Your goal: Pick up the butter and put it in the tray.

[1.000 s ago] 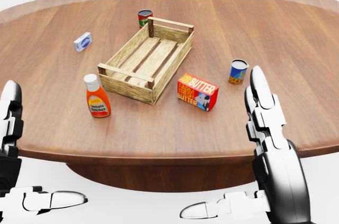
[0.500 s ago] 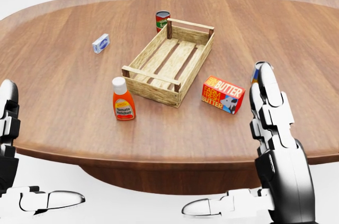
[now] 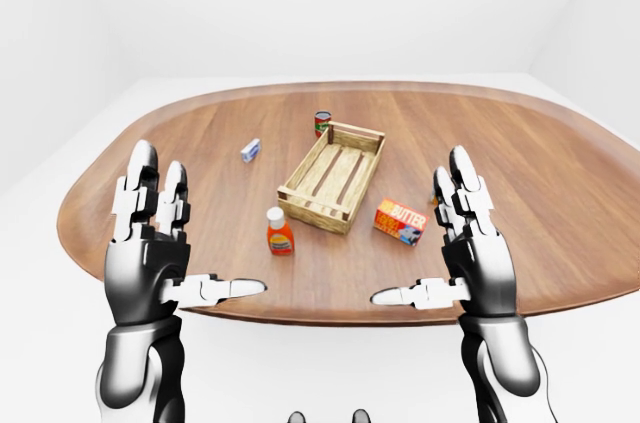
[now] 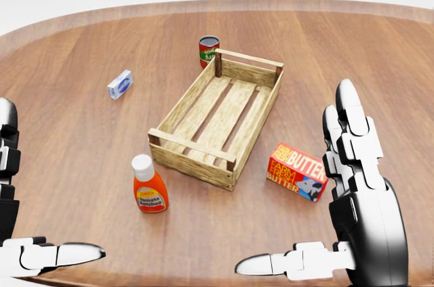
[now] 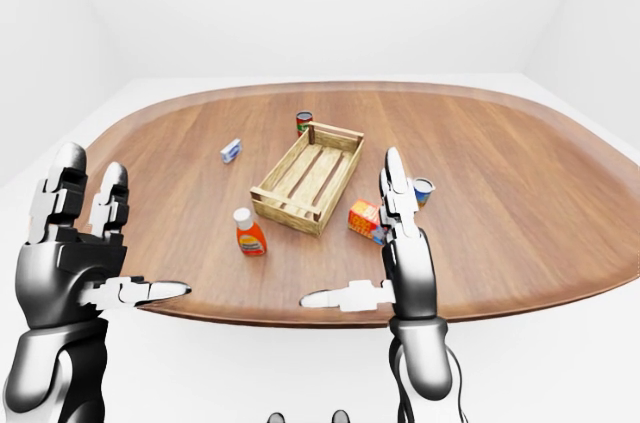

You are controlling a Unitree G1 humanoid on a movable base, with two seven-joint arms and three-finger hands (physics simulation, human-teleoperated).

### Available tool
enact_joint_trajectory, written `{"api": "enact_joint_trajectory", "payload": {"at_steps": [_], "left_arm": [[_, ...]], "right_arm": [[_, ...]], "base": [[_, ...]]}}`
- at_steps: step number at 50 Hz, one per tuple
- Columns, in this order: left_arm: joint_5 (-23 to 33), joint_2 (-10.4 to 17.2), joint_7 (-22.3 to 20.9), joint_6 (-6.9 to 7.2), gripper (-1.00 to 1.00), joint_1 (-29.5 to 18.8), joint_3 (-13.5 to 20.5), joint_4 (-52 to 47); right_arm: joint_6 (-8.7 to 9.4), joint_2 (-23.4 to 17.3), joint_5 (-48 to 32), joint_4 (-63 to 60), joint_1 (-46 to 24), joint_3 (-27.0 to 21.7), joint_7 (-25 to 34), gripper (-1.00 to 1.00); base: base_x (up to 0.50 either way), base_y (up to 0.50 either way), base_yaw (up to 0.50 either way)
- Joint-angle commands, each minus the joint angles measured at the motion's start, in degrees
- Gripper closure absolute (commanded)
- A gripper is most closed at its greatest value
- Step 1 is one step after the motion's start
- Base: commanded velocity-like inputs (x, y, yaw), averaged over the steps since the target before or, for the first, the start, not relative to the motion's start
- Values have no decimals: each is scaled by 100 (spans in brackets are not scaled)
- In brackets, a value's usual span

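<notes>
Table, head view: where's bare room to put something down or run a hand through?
Bare wood right of the tray, above the butter, and between the small blue box and tray. Tight: butter beside the tray's corner, ketchup bottle beside the other, red can near the top rail.

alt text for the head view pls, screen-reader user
A butter box lies on a wooden table, just right of an empty slatted wooden tray, with the robot's open right hand raised beside it. A ketchup bottle stands left of the tray, a red can above it, a small blue-white box upper left.
</notes>
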Motion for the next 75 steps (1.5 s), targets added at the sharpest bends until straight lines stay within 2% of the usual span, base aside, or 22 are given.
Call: {"api": "enact_joint_trajectory", "payload": {"at_steps": [1, 49, 58, 61, 63, 66, 67, 71, 72, 75], "left_arm": [[-15, -4, -8, 0, -100, 3, 13, -18], [-71, -6, 2, 0, -100, -30, 88, -70], [-63, 39, 51, 0, -100, -142, 96, 89], [-32, 56, 72, 0, -100, -184, 86, 239], [-25, 63, 93, 0, -100, -195, 79, 275], [-28, 68, 97, 0, -100, -195, 77, 276], [19, 72, 126, 0, -100, -229, 52, 335], [-83, 116, 172, 0, -100, -279, 162, 234], [-104, 131, 185, 0, -100, -319, 204, 256], [-127, 171, 220, 0, -100, -435, 239, 422]], "right_arm": [[0, -4, 19, -23, 16, -3, 15, -100], [0, -7, 22, 64, 23, -38, 25, -100], [0, 47, 135, 93, 119, -391, 53, -100], [0, 23, -46, -114, 270, -577, 82, -100], [0, 4, -45, -417, 342, -863, 333, -100], [0, 54, -92, -429, 336, -891, 394, -100], [0, -120, -509, -617, 208, -797, 563, -100], [0, -103, -1053, -946, 218, -971, 1026, -100], [0, -209, -1426, -923, 243, -764, 1176, -100], [0, -97, -1704, -876, 201, -796, 1372, -100]], "base": [[50, 0, 0], [50, -1, 0], [31, -2, 0], [0, 0, 0], [0, 0, 0], [0, 0, 0], [0, 0, 0], [0, 0, 0], [0, 0, 0], [0, 0, 0]]}}
